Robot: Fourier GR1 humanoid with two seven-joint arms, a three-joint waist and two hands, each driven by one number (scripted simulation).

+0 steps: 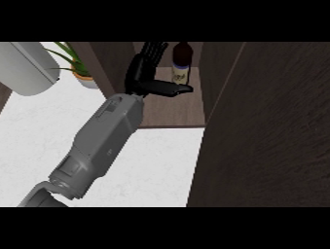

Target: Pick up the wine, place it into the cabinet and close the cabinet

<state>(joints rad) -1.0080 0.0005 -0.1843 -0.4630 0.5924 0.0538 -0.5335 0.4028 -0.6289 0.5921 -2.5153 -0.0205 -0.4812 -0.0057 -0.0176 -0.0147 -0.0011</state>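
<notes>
The wine bottle (182, 62), dark with a pale label, stands upright at the back of the open cabinet (173, 114). My left hand (144, 73) is inside the cabinet just left of the bottle, fingers extended towards the back and thumb sticking out to the right below the label. The hand is open, with nothing in it, and I cannot tell whether it touches the bottle. Its grey forearm runs down to the lower left edge. My right hand does not show.
The cabinet's dark wooden door (282, 131) stands open and fills the right side. A potted green plant (78, 68) and a large white rounded object (24, 65) sit at the back left on the white marble counter (24, 151).
</notes>
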